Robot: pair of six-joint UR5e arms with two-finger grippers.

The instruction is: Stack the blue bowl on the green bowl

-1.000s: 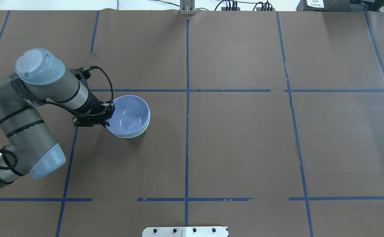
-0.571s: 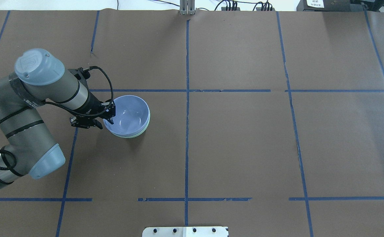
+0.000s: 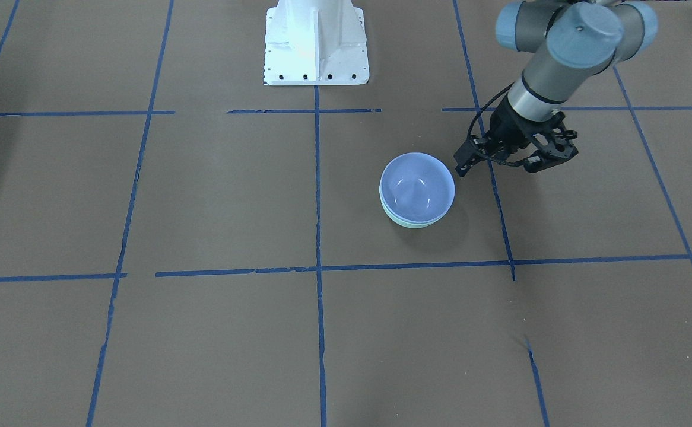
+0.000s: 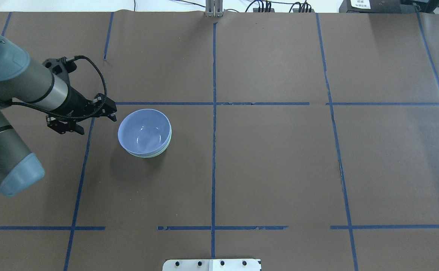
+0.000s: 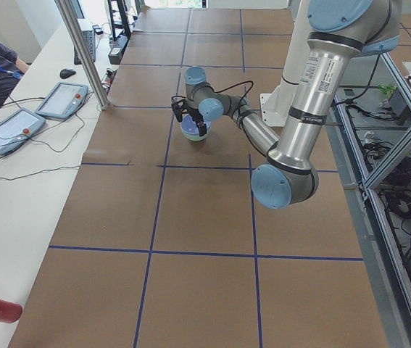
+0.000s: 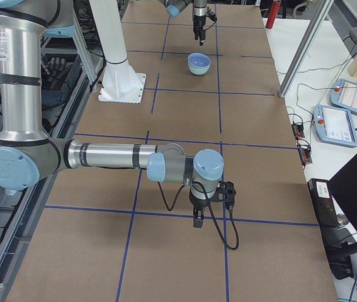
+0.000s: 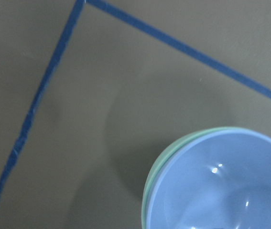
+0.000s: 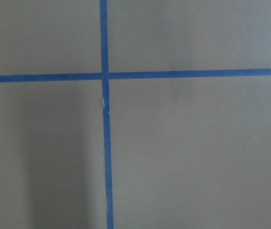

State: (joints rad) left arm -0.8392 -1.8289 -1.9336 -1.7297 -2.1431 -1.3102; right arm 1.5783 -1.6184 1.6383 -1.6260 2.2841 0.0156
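Observation:
The blue bowl (image 4: 144, 131) sits nested inside the green bowl (image 4: 163, 149), whose mint rim shows only as a thin edge below it. The stack stands on the brown table left of centre, and also shows in the front view: blue bowl (image 3: 417, 187), green bowl (image 3: 412, 224). The left wrist view shows the blue bowl (image 7: 221, 186) and the green rim (image 7: 155, 168) at the lower right. My left gripper (image 4: 97, 125) is open and empty, raised and apart from the bowls on their left; in the front view the left gripper (image 3: 498, 170) is to their right. My right gripper (image 6: 198, 217) shows only in the exterior right view, far from the bowls; it is empty, but I cannot tell whether it is open.
The table is brown paper with a grid of blue tape lines (image 4: 214, 131). The robot's white base (image 3: 316, 41) stands at the near middle edge. Tablets and cables (image 5: 38, 116) lie on a side bench beyond the table's far edge.
My left gripper let go of the blue bowl's rim, opened, and drew back up and to the left. The stacked bowls stayed in place.

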